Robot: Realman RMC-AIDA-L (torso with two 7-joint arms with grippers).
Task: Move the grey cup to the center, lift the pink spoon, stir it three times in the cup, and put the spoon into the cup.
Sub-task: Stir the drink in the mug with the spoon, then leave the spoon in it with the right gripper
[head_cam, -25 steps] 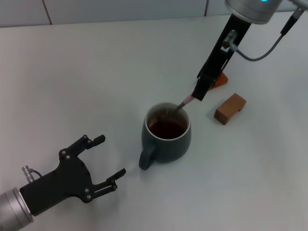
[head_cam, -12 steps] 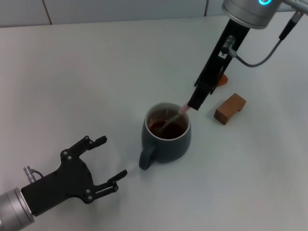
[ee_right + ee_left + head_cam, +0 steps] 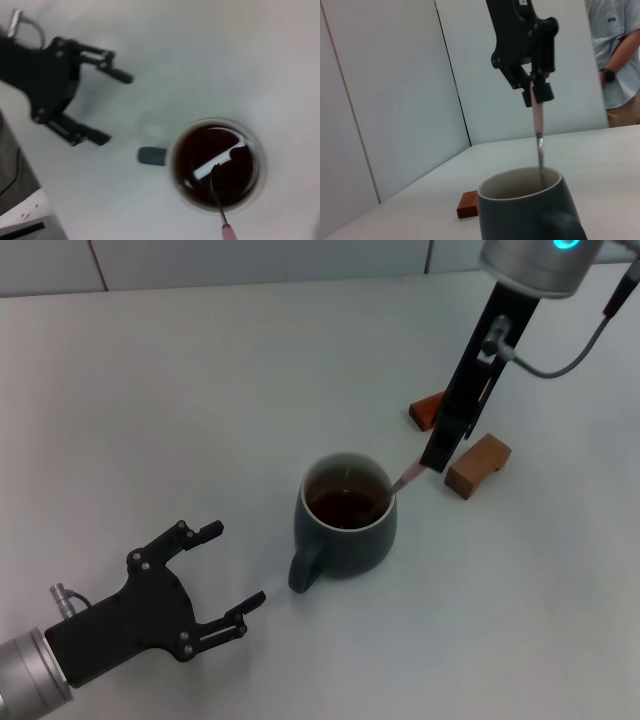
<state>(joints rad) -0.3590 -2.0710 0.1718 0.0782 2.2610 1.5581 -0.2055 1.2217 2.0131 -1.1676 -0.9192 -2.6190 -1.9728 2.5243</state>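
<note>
The grey cup (image 3: 345, 525) stands mid-table with dark liquid inside, its handle toward my left gripper. My right gripper (image 3: 434, 458) hangs just above and to the right of the cup's rim, shut on the pink spoon (image 3: 408, 478). The spoon slants down over the rim with its bowl in the liquid. In the right wrist view the spoon (image 3: 220, 210) dips into the cup (image 3: 175, 150) near its rim. In the left wrist view the spoon (image 3: 538, 120) hangs from the right gripper (image 3: 536, 94) into the cup (image 3: 520, 215). My left gripper (image 3: 232, 566) is open and empty, left of the cup.
Two reddish-brown wooden blocks lie right of the cup, one (image 3: 478, 464) close to the right gripper and one (image 3: 428, 409) behind it. A person (image 3: 616, 55) stands beyond the table in the left wrist view. The left gripper (image 3: 111, 107) shows in the right wrist view.
My right gripper has swung right with the spoon, carrying its bowl from the cup's middle to its right rim and uncovering the farther block. The left arm has stayed still.
</note>
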